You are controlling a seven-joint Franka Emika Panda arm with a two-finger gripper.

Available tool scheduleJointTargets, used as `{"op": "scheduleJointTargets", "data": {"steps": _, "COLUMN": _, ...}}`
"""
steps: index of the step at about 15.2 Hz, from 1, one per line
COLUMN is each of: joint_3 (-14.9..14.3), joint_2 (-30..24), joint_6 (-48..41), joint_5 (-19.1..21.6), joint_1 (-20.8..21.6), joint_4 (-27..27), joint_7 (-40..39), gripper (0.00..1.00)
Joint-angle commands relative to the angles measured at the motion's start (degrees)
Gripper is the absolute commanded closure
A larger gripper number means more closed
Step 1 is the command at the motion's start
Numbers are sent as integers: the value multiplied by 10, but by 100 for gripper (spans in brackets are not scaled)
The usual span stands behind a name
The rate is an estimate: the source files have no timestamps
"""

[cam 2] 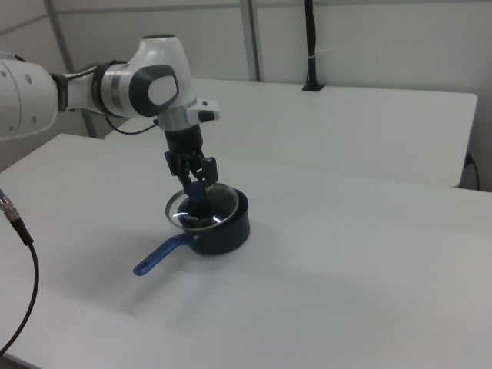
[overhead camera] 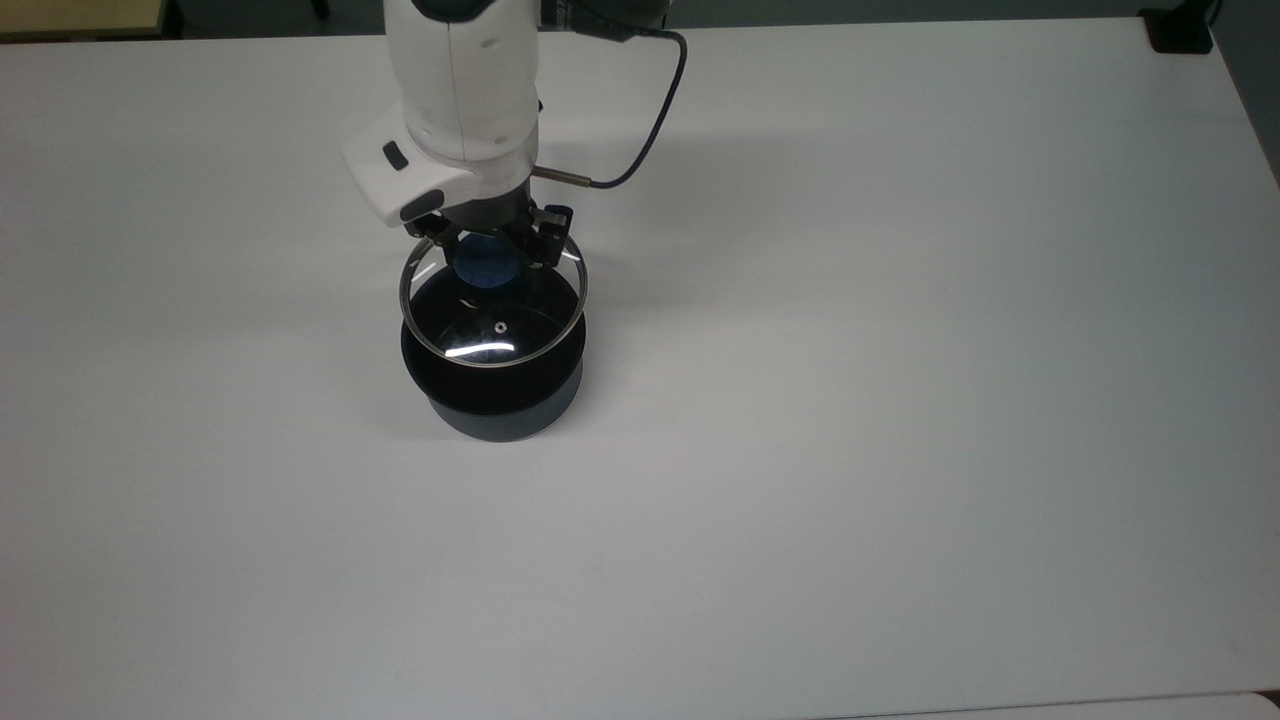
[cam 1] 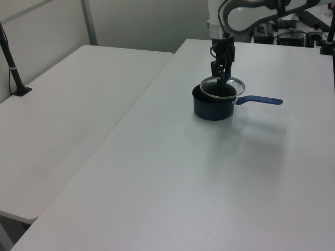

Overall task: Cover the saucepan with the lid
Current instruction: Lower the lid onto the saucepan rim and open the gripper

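The saucepan (overhead camera: pixel 495 415) stands on the white table (overhead camera: pixel 900 400), black inside and dark blue-grey outside. Its blue handle (cam 1: pixel 260 100) points to the left view's right; in the top view the arm covers it. The clear glass lid (overhead camera: pixel 495 330) hangs just above the pan's mouth, roughly level and nearly centred over it. My gripper (overhead camera: pixel 487 252) is shut on the lid's blue knob (overhead camera: pixel 483 267). From the side, the gripper (cam 1: pixel 222 74) holds the lid (cam 1: pixel 222 88) a little above the pan (cam 1: pixel 211 109). In the right view, the lid (cam 2: pixel 204 207) overlaps the pan's (cam 2: pixel 227 231) rim.
A cable (overhead camera: pixel 655 110) loops off the arm over the table's far part. A black block (overhead camera: pixel 1180 30) sits at the top view's top right corner. A second white table (cam 1: pixel 68 104) adjoins, with a black post (cam 1: pixel 13 63) clamped on it.
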Motion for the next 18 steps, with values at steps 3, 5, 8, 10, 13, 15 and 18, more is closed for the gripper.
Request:
{"op": "scheduleJointTargets", "data": {"steps": 3, "joint_3": 2, "joint_2": 28, "joint_6": -14, "joint_5": 1, "joint_1": -4, "joint_4": 30, "joint_7": 17, "gripper": 53}}
{"op": "scheduleJointTargets", "data": {"steps": 5, "joint_3": 2, "joint_2": 31, "joint_6": -14, "joint_5": 1, "joint_1": -4, "joint_4": 38, "joint_7": 23, "gripper": 54}}
{"op": "scheduleJointTargets", "data": {"steps": 8, "joint_3": 2, "joint_2": 38, "joint_6": 7, "joint_5": 1, "joint_1": -4, "joint_4": 40, "joint_7": 46, "gripper": 54}}
{"op": "scheduleJointTargets", "data": {"steps": 10, "joint_3": 2, "joint_2": 39, "joint_6": 18, "joint_5": 1, "joint_1": -4, "joint_4": 40, "joint_7": 55, "gripper": 54}}
{"op": "scheduleJointTargets", "data": {"steps": 13, "joint_3": 2, "joint_2": 39, "joint_6": 20, "joint_5": 2, "joint_1": -4, "joint_4": 46, "joint_7": 62, "gripper": 54}}
{"op": "scheduleJointTargets", "data": {"steps": 15, "joint_3": 2, "joint_2": 48, "joint_6": 19, "joint_5": 3, "joint_1": -4, "joint_4": 51, "joint_7": 63, "gripper": 54}}
{"op": "scheduleJointTargets", "data": {"steps": 18, "joint_3": 2, "joint_2": 52, "joint_6": 22, "joint_5": 2, "joint_1": -4, "joint_4": 58, "joint_7": 72, "gripper": 54}}
